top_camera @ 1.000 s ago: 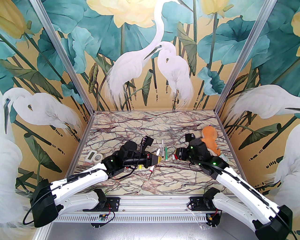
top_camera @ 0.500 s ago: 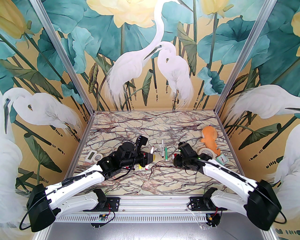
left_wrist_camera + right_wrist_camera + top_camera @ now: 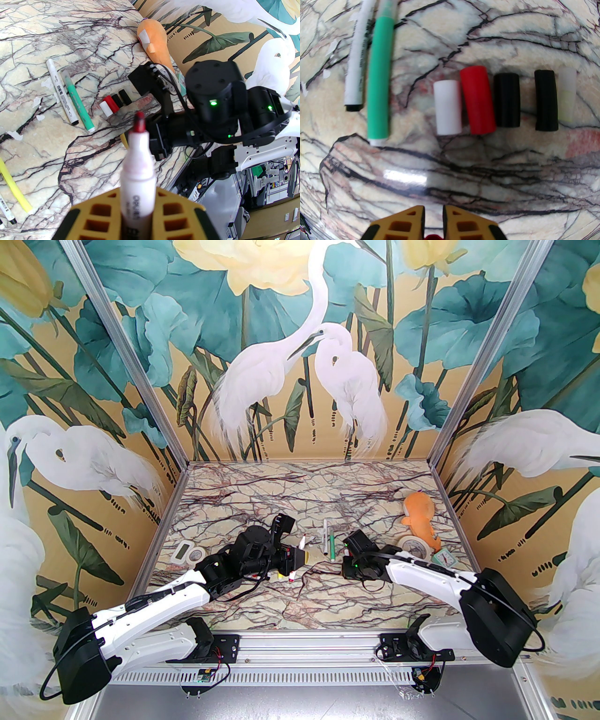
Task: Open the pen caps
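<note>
Left gripper (image 3: pixel 138 199) has its jaws clamped round a white marker (image 3: pixel 137 164), cap off, red tip poking straight out ahead of the jaws. Off to the left of those jaws a yellow pen (image 3: pixel 14 187) lies flat on the marble tabletop (image 3: pixel 35 58). Ahead of them and a bit left, 2 more pens sit side by side: a white pen (image 3: pixel 357 58) with a black tip and a green pen (image 3: pixel 380 77).

Just right of the green one are 5 loose caps in a row, all lying flat, straight ahead of the jaws of the right gripper (image 3: pixel 433 215): white cap (image 3: pixel 448 107), red cap (image 3: pixel 477 99) snug against it, black cap (image 3: pixel 507 100), a gap, second black cap (image 3: pixel 546 100), then a cloudy cap (image 3: pixel 566 95) pressed against that.

That gripper hangs low just short of the row, jaws all but closed, nothing between the tips. Bit of red deep between them, can't tell what.
</note>
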`<state>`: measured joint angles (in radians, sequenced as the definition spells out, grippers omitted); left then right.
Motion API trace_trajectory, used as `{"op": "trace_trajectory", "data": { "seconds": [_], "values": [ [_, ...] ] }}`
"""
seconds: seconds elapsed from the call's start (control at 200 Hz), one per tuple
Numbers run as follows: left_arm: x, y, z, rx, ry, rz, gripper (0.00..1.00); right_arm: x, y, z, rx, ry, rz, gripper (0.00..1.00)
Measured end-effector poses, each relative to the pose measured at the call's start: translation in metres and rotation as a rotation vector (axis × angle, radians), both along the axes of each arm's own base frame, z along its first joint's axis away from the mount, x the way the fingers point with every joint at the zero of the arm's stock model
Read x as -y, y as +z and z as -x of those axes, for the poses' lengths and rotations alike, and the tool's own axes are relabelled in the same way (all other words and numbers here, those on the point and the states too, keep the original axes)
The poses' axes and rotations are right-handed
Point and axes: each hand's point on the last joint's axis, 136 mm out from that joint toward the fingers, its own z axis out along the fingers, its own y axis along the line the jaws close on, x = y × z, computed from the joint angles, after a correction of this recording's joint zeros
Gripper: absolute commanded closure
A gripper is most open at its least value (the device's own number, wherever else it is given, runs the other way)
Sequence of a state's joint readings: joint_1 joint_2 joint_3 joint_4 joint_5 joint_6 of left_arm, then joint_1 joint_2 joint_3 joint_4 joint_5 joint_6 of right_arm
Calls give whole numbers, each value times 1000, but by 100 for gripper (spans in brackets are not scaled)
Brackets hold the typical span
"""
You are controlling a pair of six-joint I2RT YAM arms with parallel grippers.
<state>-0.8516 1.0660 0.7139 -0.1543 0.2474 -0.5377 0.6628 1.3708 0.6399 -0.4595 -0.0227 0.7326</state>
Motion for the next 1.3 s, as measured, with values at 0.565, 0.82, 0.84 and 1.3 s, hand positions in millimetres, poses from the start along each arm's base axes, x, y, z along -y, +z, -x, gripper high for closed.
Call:
{"op": "trace_trajectory", "data": {
  "seconds": [0.565, 0.82, 0.84, 1.3],
  "values": [
    [0, -6, -1, -13, 1, -15, 93, 5, -13, -1, -12, -14, 43, 76],
    [0, -7, -1, -15, 1, -18, 93, 4, -13, -1, -14, -13, 45, 74],
    [0, -7, 0, -15, 1, -18, 93, 4, -13, -1, -14, -13, 45, 74],
    [-5, -21, -5, -35, 33, -77, 93, 3, -12, -1, -1, -9, 53, 70]
  ]
}}
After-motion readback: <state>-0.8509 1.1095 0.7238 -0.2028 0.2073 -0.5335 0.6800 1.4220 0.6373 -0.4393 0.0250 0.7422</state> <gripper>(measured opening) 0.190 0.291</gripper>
